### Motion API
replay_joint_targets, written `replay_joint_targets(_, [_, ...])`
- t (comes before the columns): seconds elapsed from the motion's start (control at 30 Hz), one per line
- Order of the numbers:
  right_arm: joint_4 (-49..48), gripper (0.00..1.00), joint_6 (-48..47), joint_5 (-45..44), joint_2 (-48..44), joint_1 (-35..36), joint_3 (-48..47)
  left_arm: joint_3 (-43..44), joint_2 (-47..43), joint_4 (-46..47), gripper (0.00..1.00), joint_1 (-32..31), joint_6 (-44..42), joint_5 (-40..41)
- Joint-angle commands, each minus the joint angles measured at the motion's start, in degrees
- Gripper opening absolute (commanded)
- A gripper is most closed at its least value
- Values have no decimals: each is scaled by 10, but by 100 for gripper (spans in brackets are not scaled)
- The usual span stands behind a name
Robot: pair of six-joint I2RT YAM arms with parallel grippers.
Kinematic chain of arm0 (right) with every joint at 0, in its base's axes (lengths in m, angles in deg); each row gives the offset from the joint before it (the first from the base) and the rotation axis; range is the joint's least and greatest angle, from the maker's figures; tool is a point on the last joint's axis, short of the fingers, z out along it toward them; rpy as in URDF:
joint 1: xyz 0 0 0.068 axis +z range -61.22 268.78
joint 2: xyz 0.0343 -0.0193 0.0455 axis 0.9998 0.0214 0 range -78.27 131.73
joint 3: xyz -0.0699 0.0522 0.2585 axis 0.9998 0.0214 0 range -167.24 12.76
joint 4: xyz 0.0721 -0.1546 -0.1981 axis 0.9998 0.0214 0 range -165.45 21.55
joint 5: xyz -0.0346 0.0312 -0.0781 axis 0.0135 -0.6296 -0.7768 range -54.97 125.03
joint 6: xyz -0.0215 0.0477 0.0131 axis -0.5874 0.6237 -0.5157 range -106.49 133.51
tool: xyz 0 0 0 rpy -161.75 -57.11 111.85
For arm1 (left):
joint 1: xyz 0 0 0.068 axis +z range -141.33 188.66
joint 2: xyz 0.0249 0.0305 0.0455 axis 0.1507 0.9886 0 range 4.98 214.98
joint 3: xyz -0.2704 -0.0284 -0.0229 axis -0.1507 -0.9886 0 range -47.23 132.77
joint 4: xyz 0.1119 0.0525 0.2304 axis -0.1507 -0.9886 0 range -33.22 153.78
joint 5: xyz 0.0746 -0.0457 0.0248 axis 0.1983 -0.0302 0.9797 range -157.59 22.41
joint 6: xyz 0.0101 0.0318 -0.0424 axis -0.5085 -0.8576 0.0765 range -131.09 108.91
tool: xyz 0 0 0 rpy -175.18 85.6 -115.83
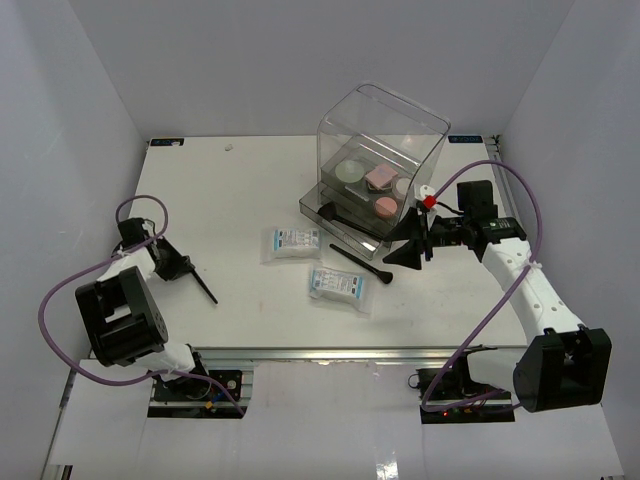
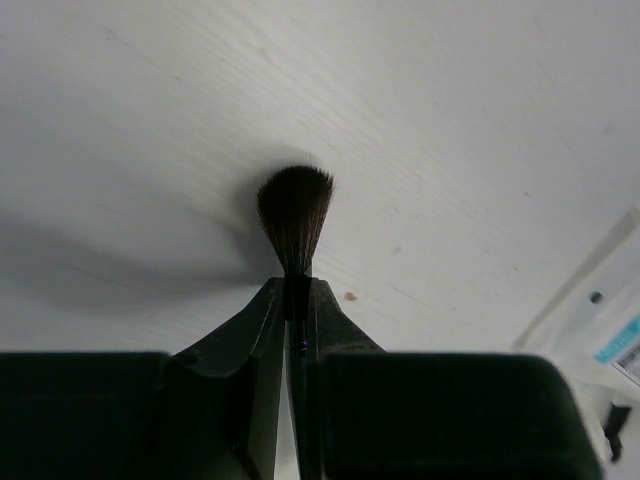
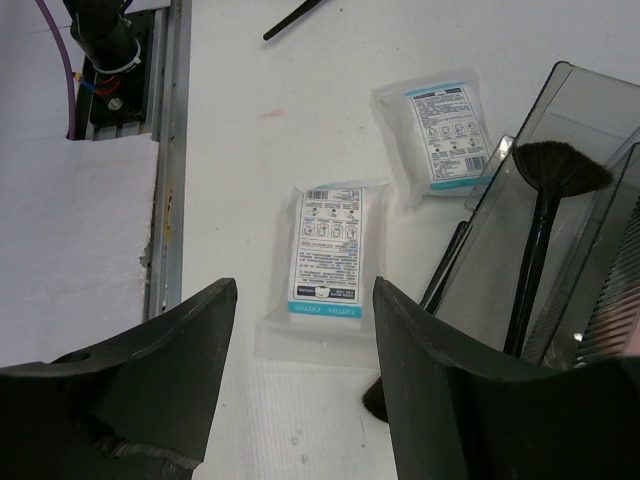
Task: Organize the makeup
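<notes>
Near the tabletop's left edge, the left gripper (image 2: 297, 292) clamps a thin black brush (image 2: 295, 215) by its handle, probably to carry it to the clear box (image 1: 385, 125), beside which the right gripper (image 3: 300, 295) hangs open.

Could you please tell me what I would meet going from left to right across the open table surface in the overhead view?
left gripper, closed on a black brush → first sachet → second sachet → right gripper, open and empty.
</notes>
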Motion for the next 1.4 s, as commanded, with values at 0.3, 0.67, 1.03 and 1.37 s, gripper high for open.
replay_joint_targets(0.3, [-3,64,-13,20,-19,-19,13,-67,-165,242,6,-131,240,-258])
replay_joint_targets(0.67, [-6,63,-13,13,-15,-35,15,37,-87,388,8,-432,427,5])
replay_joint_targets(1.03, [-10,63,-10,18,-16,-64,20,190,89,403,12,-525,502,194])
replay_joint_targets(1.37, [-11,64,-9,17,-17,-77,22,214,147,419,53,-533,491,171])
